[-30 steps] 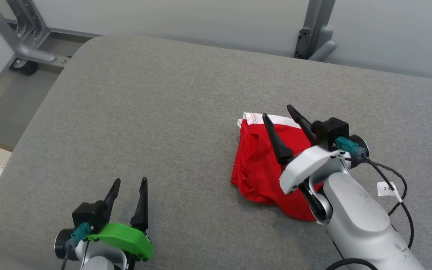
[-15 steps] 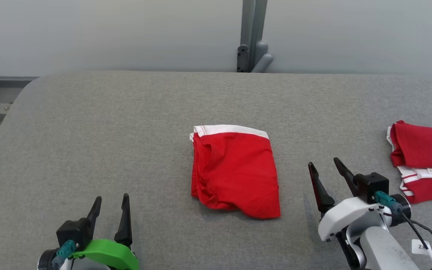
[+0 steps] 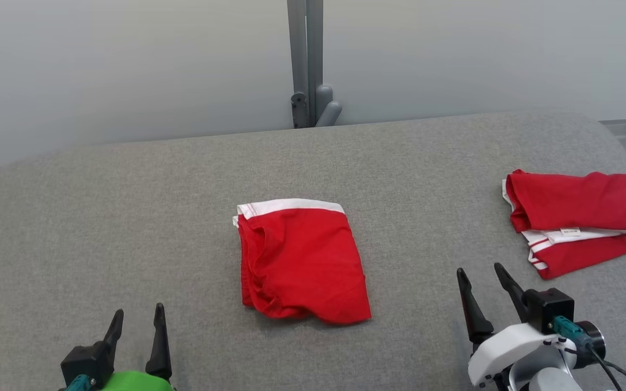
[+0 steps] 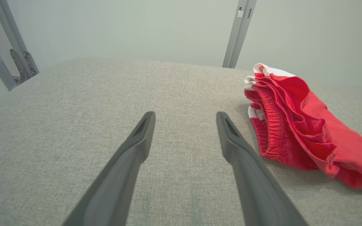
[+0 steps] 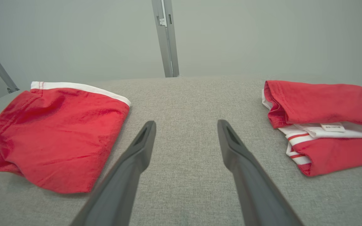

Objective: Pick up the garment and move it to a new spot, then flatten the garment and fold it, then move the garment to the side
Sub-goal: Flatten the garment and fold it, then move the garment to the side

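Observation:
The garment [image 3: 299, 263] is a red pair of shorts with a white waistband, lying folded in the middle of the grey padded table [image 3: 128, 217]. My left gripper [image 3: 139, 310] is open at the lower left, well clear of it. My right gripper [image 3: 480, 270] is open at the lower right, a short way to the garment's right, holding nothing. In the left wrist view the garment [image 4: 297, 125] lies to the right of the open gripper [image 4: 184, 115]. In the right wrist view the garment [image 5: 58, 131] lies to the left of the open gripper [image 5: 186, 123].
A second folded red garment [image 3: 579, 220] with white stripes and a label lies near the table's right edge, also in the right wrist view [image 5: 325, 106]. A grey metal post [image 3: 305, 65] stands behind the table against a pale wall.
The head camera has swung to the right, bringing the second garment into view. My right gripper has drawn back from over the garment to the lower right. The garment lies free.

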Motion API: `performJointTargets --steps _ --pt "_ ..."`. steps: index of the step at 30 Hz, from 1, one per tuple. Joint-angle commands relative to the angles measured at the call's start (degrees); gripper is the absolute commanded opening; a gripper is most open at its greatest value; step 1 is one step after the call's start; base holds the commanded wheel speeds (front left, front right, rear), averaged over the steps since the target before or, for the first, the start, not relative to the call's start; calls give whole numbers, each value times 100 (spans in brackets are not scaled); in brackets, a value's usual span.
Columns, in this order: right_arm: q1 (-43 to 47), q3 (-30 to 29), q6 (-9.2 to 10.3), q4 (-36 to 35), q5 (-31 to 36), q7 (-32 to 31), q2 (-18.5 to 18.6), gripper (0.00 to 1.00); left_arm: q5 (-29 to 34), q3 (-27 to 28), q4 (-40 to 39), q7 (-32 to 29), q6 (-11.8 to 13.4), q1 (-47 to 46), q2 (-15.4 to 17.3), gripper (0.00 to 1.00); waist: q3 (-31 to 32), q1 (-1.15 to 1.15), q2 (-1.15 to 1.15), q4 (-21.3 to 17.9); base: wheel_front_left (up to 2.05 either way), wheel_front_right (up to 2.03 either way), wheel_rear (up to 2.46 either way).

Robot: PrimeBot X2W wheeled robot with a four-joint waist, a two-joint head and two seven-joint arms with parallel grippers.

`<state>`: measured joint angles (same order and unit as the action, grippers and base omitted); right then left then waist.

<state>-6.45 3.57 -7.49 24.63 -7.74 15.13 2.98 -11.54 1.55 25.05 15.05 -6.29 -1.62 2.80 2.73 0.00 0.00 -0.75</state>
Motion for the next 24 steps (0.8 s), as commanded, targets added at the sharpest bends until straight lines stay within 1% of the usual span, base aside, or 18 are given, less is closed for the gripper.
performJointTargets --steps 1,7,15,21,24 --pt "146 39 2 -39 41 -1 11 100 -10 45 -48 12 25 170 23 100 133 0 0 -134 0 0 0" --pt "363 136 2 -71 -64 -1 0 100 36 60 -223 12 7 455 23 100 239 0 0 -212 0 0 0" --pt "471 148 2 -101 -171 -1 2 100 25 -17 -324 12 39 595 24 100 220 0 0 -155 0 0 0" --pt "377 180 2 -90 -227 -1 1 100 23 -60 -333 12 55 512 24 100 146 0 0 -28 0 0 0" --pt "276 275 2 2 -289 -1 0 100 -10 -100 -350 12 45 447 24 100 58 0 0 102 0 0 0"
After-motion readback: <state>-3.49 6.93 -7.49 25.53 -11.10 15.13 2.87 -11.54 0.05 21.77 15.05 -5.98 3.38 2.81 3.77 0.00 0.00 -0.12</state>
